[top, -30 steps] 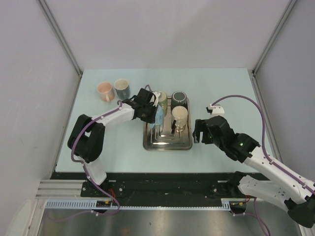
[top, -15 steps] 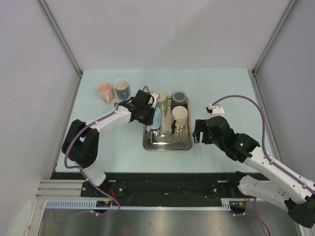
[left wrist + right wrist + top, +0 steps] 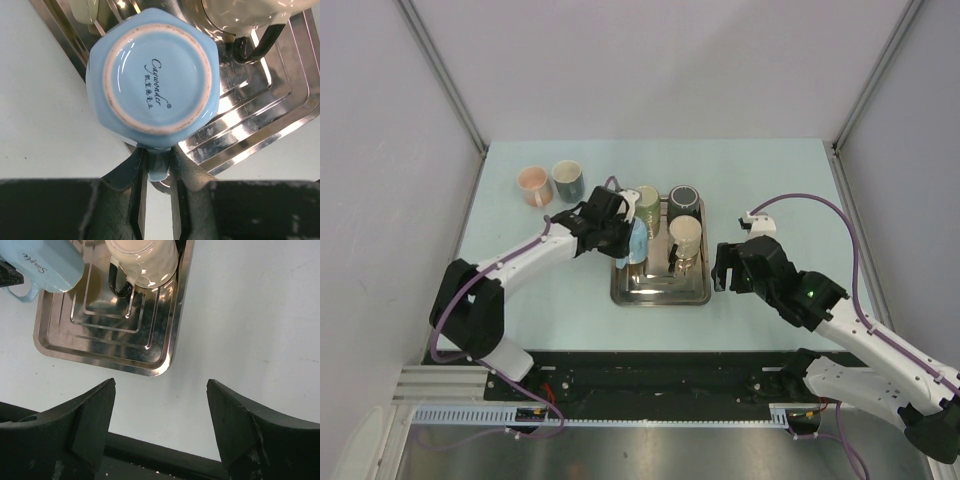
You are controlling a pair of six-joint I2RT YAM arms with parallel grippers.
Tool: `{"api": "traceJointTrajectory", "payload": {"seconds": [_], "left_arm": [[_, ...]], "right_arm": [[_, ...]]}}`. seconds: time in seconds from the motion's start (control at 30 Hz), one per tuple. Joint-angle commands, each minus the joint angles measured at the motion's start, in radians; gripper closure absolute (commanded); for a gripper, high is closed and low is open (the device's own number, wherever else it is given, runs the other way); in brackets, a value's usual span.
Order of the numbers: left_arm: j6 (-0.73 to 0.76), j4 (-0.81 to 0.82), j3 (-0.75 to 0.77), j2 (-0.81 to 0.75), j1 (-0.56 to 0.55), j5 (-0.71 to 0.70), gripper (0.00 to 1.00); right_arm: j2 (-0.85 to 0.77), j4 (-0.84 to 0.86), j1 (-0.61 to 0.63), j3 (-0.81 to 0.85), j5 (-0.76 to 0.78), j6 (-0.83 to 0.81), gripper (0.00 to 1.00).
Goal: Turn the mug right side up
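Mug (image 3: 152, 80) of glossy light-blue ceramic, faceted, shows its printed base and rough unglazed foot ring at the left edge of the ribbed steel tray (image 3: 270, 125), rim hidden, handle pinched in the closed left gripper (image 3: 158, 167), while the right gripper (image 3: 161, 390) hangs wide open, holding nothing, just right of the tray.

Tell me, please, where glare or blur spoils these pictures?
Left wrist: glare streaks the tray, yet print on the blue mug reads sharp. Right wrist: highlights on the cream mug, fingers dark. Top external: even light, no harsh shadows.
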Motion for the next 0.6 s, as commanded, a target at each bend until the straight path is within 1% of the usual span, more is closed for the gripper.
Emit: {"api": "traceJointTrajectory", "payload": {"seconds": [0.0, 0.17, 0.27, 0.3, 0.33, 0.37, 0.4, 0.43, 0.47, 0.5, 0.53, 0.57], "left_arm": [[-0.029, 0.114, -0.022, -0.109, -0.008, 0.030, 1.00], [-0.121, 0.199, -0.067, -0.207, -0.004, 0.133, 1.00], [-0.216, 0.310, -0.119, -0.287, 0.002, 0.233, 1.00], [-0.246, 0.385, -0.137, -0.305, 0.004, 0.260, 1.00], [-0.314, 0.428, -0.157, -0.322, 0.006, 0.286, 1.00], [-0.351, 0.472, -0.197, -0.363, 0.009, 0.329, 1.00], [-0.389, 0.581, -0.221, -0.382, 0.012, 0.349, 1.00], [-0.473, 0.638, -0.247, -0.402, 0.013, 0.369, 1.00], [-0.515, 0.693, -0.301, -0.434, 0.015, 0.389, 1.00], [-0.562, 0.820, -0.330, -0.449, 0.015, 0.400, 1.00], [-0.654, 0.883, -0.359, -0.460, 0.015, 0.408, 1.00], [-0.699, 0.945, -0.411, -0.469, 0.015, 0.412, 1.00]], "right_arm": [[-0.024, 0.028, 0.007, 0.003, 0.004, 0.005, 0.21], [-0.045, 0.045, 0.009, 0.002, -0.026, 0.014, 0.21], [-0.081, 0.071, 0.010, 0.003, -0.063, 0.020, 0.21], [-0.094, 0.076, 0.007, 0.002, -0.072, 0.026, 0.21], [-0.105, 0.091, 0.009, 0.002, -0.098, 0.031, 0.21], [-0.114, 0.099, 0.006, 0.002, -0.112, 0.034, 0.21], [-0.137, 0.106, 0.006, 0.002, -0.126, 0.043, 0.20], [-0.147, 0.125, 0.006, 0.002, -0.157, 0.049, 0.20], [-0.157, 0.134, 0.004, 0.002, -0.172, 0.054, 0.20], [-0.177, 0.145, 0.003, 0.002, -0.189, 0.061, 0.20], [-0.190, 0.166, 0.001, 0.002, -0.225, 0.075, 0.20], [-0.202, 0.181, -0.002, -0.004, -0.243, 0.084, 0.20]]}}
